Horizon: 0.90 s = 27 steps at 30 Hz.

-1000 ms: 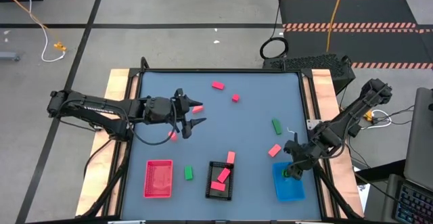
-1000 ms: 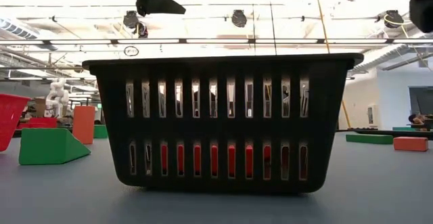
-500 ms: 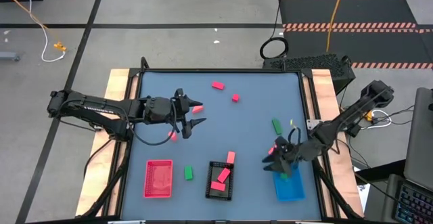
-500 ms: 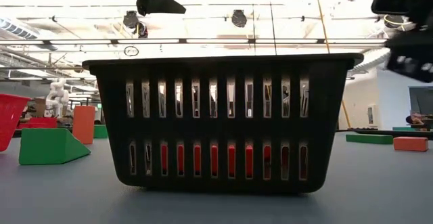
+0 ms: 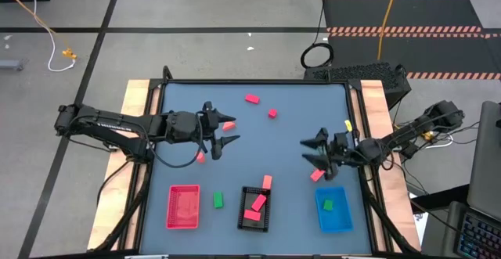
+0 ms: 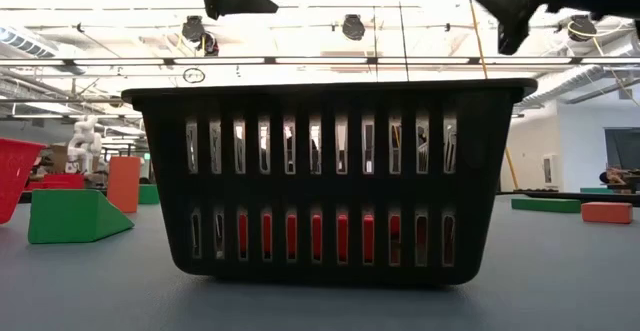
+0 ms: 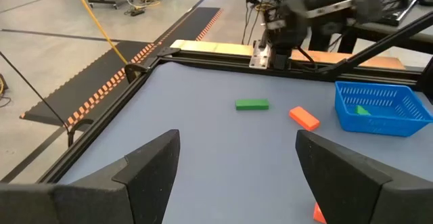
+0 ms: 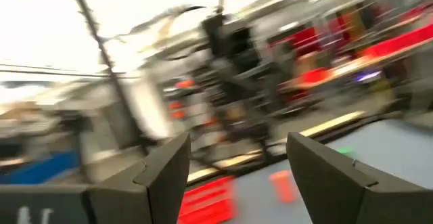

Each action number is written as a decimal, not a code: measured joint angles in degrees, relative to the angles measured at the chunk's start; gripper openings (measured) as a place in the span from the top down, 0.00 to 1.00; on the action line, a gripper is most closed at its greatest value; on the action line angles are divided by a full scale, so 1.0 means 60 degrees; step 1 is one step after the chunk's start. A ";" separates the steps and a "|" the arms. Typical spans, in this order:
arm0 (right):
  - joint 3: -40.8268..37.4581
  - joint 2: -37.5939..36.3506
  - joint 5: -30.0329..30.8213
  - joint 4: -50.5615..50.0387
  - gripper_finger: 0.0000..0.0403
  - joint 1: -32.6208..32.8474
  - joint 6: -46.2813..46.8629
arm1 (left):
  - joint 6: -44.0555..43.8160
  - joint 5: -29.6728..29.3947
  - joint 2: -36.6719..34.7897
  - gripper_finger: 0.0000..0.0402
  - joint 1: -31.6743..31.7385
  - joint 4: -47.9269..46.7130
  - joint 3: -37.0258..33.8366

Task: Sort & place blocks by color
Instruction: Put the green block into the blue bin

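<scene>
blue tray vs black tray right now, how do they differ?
The blue tray holds one green block; the black tray holds two pink-red blocks. The blue tray sits at the table's right, the black tray near the middle. Both are rectangular and lie along the same table edge.

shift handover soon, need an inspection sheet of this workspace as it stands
surface: blue-grey table with wooden side rails.
job's things: red tray looks empty; black tray holds pink blocks; blue tray holds one green block. Loose on the table: pink blocks, a green block between the red and black trays, a salmon block near the blue tray.
clutter: nothing seen.
grippers: left gripper open, empty, above the table's left half; right gripper open, empty, above the right side.
cables: yellow cable and a black coil on the floor.
surroundings: striped floor mats beyond the table.
</scene>
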 joint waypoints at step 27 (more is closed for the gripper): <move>0.5677 0.2790 -0.0857 -1.8905 0.41 -0.4174 0.5933 | 0.0064 -0.0004 0.0000 0.27 -0.0007 -0.0202 0.0000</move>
